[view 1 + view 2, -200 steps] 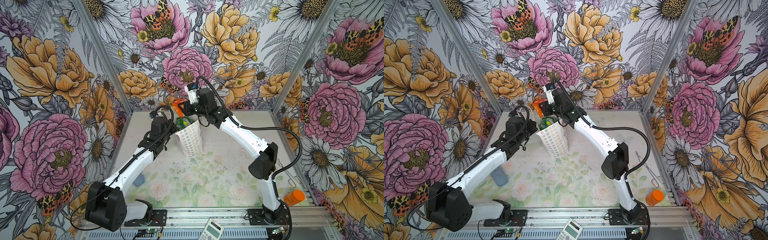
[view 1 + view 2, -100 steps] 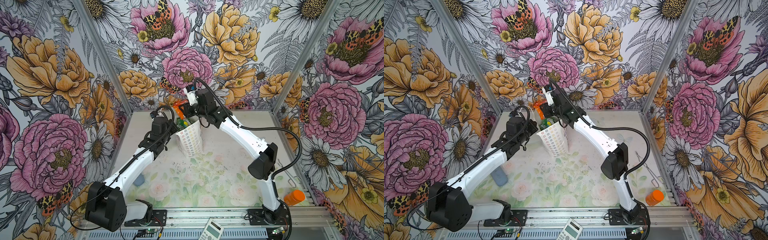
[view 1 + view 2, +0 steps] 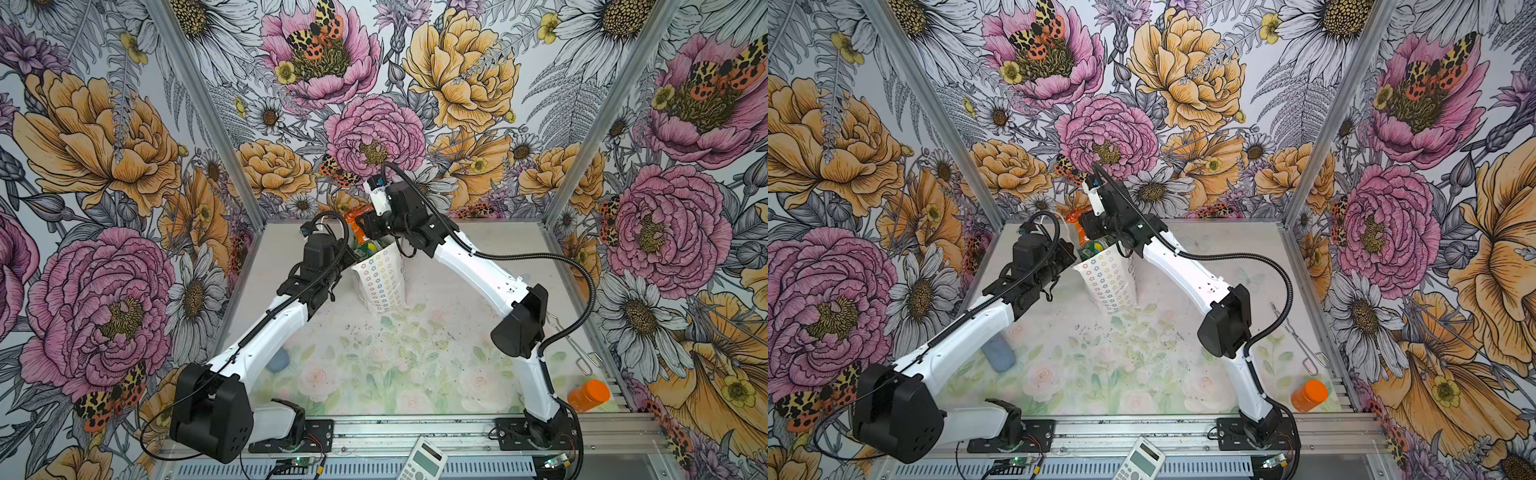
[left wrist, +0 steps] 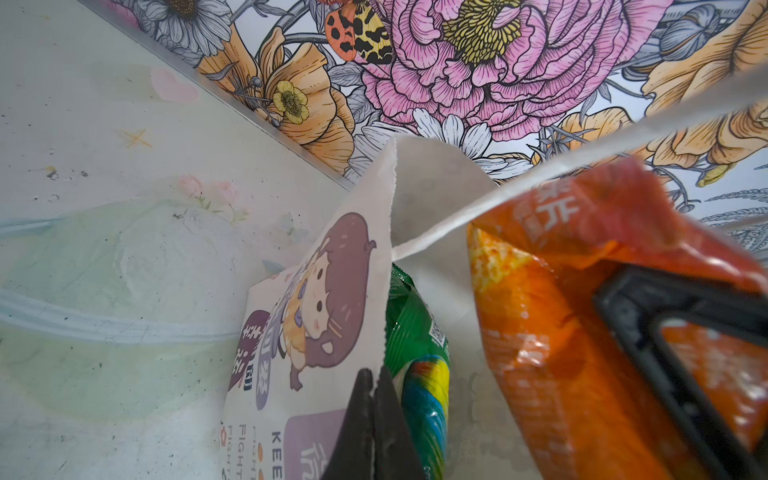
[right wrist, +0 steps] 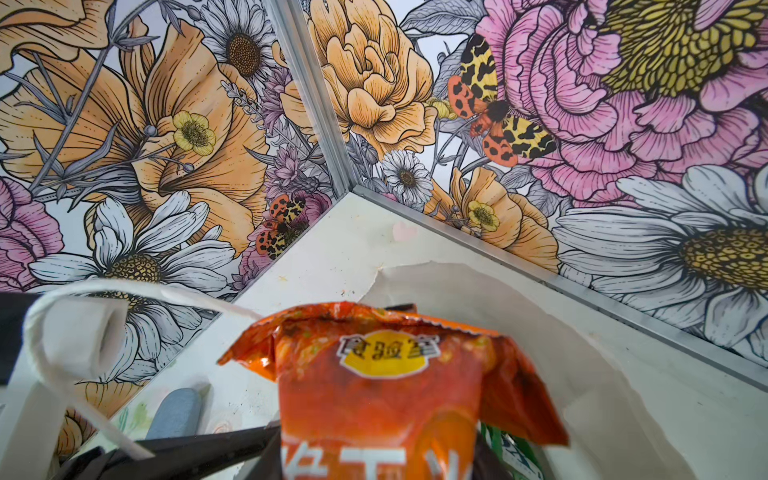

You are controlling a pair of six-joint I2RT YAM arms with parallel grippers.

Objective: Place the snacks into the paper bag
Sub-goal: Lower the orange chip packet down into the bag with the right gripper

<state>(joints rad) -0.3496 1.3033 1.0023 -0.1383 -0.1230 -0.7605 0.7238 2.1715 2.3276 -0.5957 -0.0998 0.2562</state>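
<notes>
The white paper bag (image 3: pixel 380 282) (image 3: pixel 1111 282) stands upright at the back middle of the table, its flower-patterned narrow side facing the camera. My left gripper (image 4: pixel 376 374) (image 3: pixel 348 258) is shut on the rim of the cartoon-girl panel (image 4: pixel 316 299). An orange snack packet (image 3: pixel 356 224) (image 3: pixel 1077 226) (image 5: pixel 382 395) sticks up above the bag mouth. My right gripper (image 5: pixel 380 457) (image 3: pixel 369 222) has its fingers on both sides of this packet. A green packet (image 4: pixel 415 345) (image 3: pixel 368 248) lies inside the bag. The other snacks are hidden.
A blue-grey object (image 3: pixel 276 361) (image 3: pixel 998 353) lies beside the left arm. At the front right are an orange bottle (image 3: pixel 588 395) (image 3: pixel 1308 395) and wire tongs (image 3: pixel 569 345). A calculator (image 3: pixel 424 459) rests on the front rail. The back wall is close behind the bag.
My right gripper has sunk slightly over the bag mouth with the orange packet. The left arm and the bag have stayed where they were.
</notes>
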